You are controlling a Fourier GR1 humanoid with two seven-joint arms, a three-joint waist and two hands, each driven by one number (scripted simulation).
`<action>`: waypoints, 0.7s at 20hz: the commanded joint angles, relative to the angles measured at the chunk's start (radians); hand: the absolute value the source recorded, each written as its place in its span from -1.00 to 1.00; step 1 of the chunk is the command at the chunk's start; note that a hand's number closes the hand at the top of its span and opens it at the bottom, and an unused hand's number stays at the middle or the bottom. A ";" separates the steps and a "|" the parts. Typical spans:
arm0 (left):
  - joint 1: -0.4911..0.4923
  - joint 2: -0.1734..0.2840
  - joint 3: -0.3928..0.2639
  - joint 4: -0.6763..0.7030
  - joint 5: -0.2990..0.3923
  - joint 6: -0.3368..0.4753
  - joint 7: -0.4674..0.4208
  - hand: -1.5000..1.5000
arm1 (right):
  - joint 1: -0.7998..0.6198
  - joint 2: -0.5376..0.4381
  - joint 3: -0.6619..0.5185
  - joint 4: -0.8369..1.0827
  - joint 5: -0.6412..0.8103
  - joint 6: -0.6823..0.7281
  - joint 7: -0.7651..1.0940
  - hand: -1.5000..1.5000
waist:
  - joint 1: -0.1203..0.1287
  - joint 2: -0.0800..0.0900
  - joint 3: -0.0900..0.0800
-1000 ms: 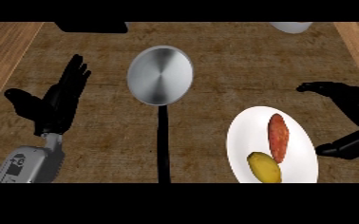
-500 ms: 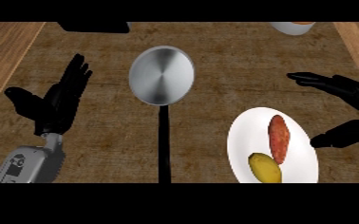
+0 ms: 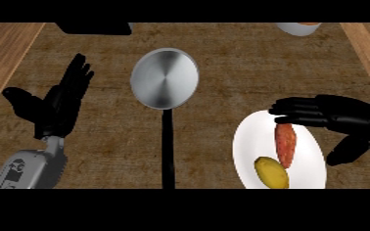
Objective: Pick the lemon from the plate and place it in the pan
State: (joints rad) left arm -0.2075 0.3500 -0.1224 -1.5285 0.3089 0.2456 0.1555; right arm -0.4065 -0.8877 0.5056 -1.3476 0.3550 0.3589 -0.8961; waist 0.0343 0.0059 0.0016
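By the left edge of the brown wood-grain tabletop (image 3: 231,78), the black left hand (image 3: 54,105) rests open, fingers up. A round grey metal pan (image 3: 164,78) sits mid-tabletop, its black handle toward the near edge. Near the right edge, a white round plate (image 3: 249,151) carries the yellow lemon (image 3: 271,172) beside a reddish oblong vegetable (image 3: 286,144). The black right hand (image 3: 329,117) hovers over the plate's far rim, open, holding nothing.

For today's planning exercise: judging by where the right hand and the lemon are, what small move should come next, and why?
Probably bring the right hand toward the view's lower edge to the lemon: its open fingers hover above the red vegetable, short of the lemon on the plate.
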 commanded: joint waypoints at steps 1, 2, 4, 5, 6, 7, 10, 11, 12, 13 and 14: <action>0.000 -0.001 -0.004 -0.025 -0.014 0.009 0.030 0.00 | -0.050 -0.017 0.075 0.109 0.120 0.044 -0.208 -1.00 | -0.002 0.001 0.000; 0.017 -0.007 0.011 -0.027 0.007 0.000 0.028 0.00 | -0.024 -0.021 0.095 0.069 0.133 0.027 -0.198 -1.00 | -0.012 -0.002 -0.001; -0.016 -0.049 -0.022 0.026 -0.044 0.019 -0.016 0.00 | -0.015 -0.049 0.086 0.078 0.139 -0.012 -0.258 -1.00 | -0.028 -0.002 -0.001; 0.027 0.011 0.028 -0.061 0.000 -0.003 0.042 0.00 | -0.004 -0.023 0.105 0.071 0.171 -0.058 -0.239 -1.00 | -0.018 -0.005 -0.001; 0.011 -0.025 0.023 0.014 -0.007 -0.011 -0.003 0.00 | -0.023 -0.018 0.105 0.044 0.203 -0.074 -0.205 -1.00 | -0.027 -0.004 -0.001; 0.036 0.031 0.069 -0.008 0.017 -0.049 0.010 0.00 | 0.036 -0.082 0.082 0.021 0.204 -0.114 -0.236 -1.00 | -0.032 -0.007 -0.001; 0.074 -0.020 0.030 -0.055 -0.037 -0.011 0.004 0.00 | 0.044 -0.058 0.032 -0.005 0.242 -0.162 -0.185 -1.00 | -0.032 -0.007 -0.002; 0.056 0.022 0.066 -0.106 -0.006 -0.021 0.095 0.00 | 0.047 -0.028 0.024 0.025 0.264 -0.190 -0.173 -1.00 | -0.029 -0.007 -0.001; 0.053 -0.018 0.041 -0.067 -0.042 -0.015 0.040 0.00 | 0.069 -0.049 0.002 -0.070 0.249 -0.153 -0.132 -1.00 | -0.036 -0.008 -0.002; 0.095 -0.017 0.049 -0.097 -0.041 -0.003 0.035 0.00 | 0.145 -0.106 -0.002 -0.149 0.245 -0.185 -0.127 -1.00 | -0.042 -0.010 -0.002; 0.066 -0.007 0.060 -0.124 -0.048 -0.008 0.072 0.00 | 0.116 -0.035 -0.014 -0.123 0.257 -0.147 -0.094 -1.00 | -0.036 -0.008 -0.002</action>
State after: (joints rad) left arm -0.1532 0.3425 -0.0775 -1.6018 0.2796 0.2356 0.1990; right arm -0.3345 -0.9436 0.5306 -1.4095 0.5831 0.1921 -0.9762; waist 0.0014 -0.0013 0.0001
